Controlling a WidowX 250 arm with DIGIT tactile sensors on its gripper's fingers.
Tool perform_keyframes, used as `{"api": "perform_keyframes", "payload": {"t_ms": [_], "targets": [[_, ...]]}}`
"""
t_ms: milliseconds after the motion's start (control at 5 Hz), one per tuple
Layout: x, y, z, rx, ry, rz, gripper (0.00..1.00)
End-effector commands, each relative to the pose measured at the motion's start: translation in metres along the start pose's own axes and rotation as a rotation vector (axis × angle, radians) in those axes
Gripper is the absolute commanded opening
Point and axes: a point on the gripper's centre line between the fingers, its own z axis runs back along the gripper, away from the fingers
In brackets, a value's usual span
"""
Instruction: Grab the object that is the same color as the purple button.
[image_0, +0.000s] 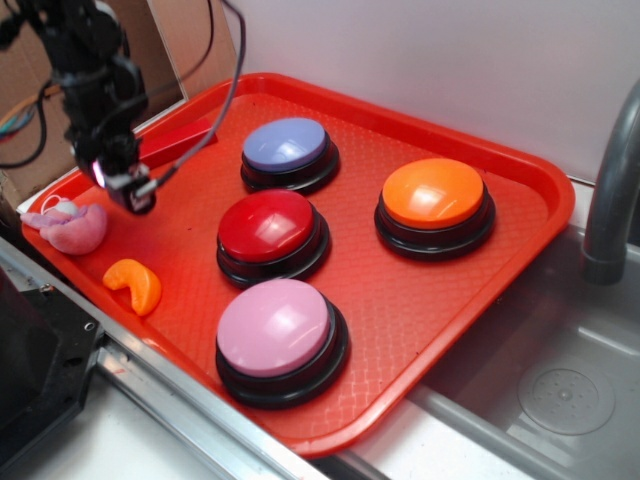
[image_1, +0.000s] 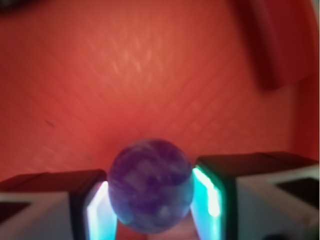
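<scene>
Now the purple ball (image_1: 151, 186) sits between the gripper (image_1: 151, 200) jaws, both glowing pads (image_1: 209, 192) pressed on it, above the red tray (image_1: 150, 85).

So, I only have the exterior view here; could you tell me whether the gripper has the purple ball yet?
Observer: Yes, in the wrist view the purple ball sits between the two pads of the gripper, touching both.
Operator: Thank you. Does its colour suit the purple button?
Observer: It is a deeper purple, with pale speckles.
Operator: Is anything else near it?
Observer: Only bare red tray shows behind the ball.
</scene>
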Motion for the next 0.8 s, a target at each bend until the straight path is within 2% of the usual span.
{"api": "perform_keyframes", "payload": {"t_ms": [0, 200, 400, 600], "targets": [[0.036, -0.013, 0.077, -0.068, -0.097, 0.083, 0.0], [0.045, -0.025, 0.11, -0.101, -0.159, 0.088, 0.0], [0.046, -0.028, 0.124, -0.096, -0.204, 0.118, 0.0], [0.046, -0.025, 0.12, -0.091, -0.189, 0.14, 0.0]]}}
